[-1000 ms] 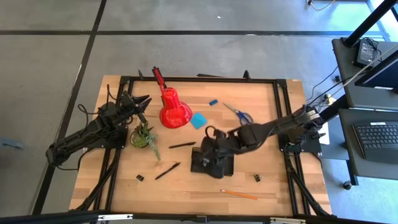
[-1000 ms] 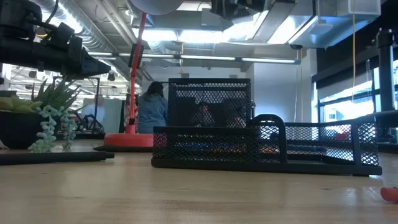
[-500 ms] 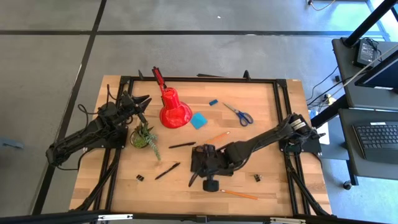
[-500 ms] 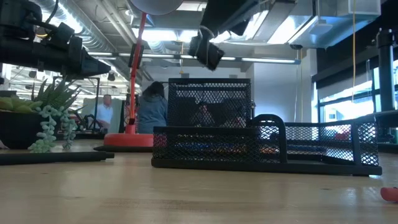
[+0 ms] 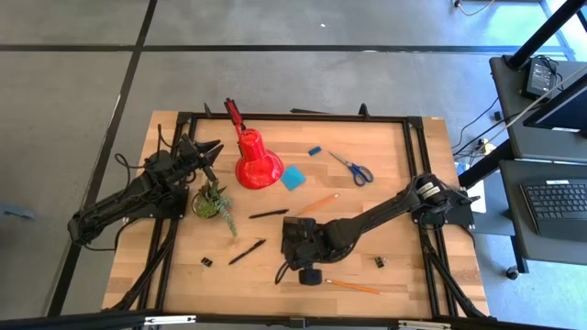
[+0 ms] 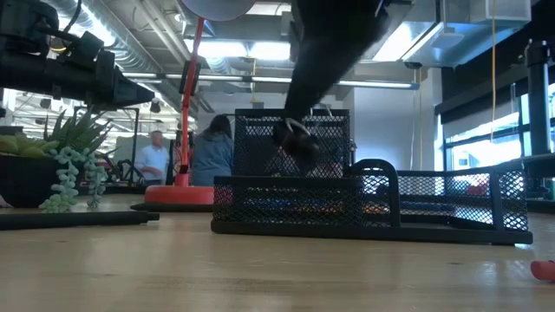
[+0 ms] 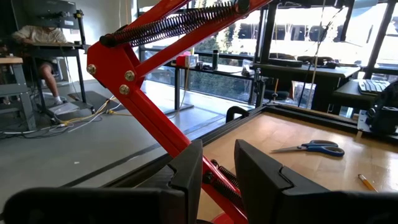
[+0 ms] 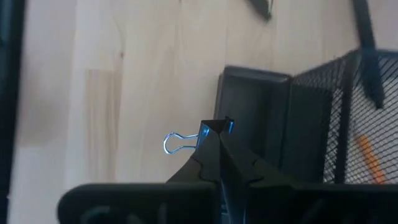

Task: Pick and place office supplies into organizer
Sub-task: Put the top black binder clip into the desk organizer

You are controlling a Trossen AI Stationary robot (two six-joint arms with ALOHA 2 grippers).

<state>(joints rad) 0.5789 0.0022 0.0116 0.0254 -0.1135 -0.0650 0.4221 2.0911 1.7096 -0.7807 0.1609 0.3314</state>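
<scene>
binder clip (image 8: pixel 214 129): pinched at tips of right hand (image 8: pixel 219 144), wire loop sticking out sideways, held above the surface
right hand: clenched on the clip, low over the organizer (image 5: pixel 295 240), its near rim right ahead of the fingertips
organizer: black mesh tray, solid-walled compartment just past the clip; an orange pencil (image 8: pixel 368 154) lies outside behind the mesh
left hand (image 7: pixel 217 163): fingers parted, empty, parked by the red lamp (image 5: pixel 255 160), well away from right hand
left to sort: scissors (image 5: pixel 352 168), note pad (image 5: pixel 293 178), eraser (image 5: pixel 315 150), pens (image 5: pixel 268 214), pencils (image 5: pixel 352 287), more clips (image 5: pixel 379 262), all on the surface around right hand
risk: clip looks short of the rim; letting go now likely drops it on the surface outside
risk 2: grip is only on the clip's edge, so it could twist or spring out early
risk 3: going lower may bump the mesh wall and shove the tray
</scene>
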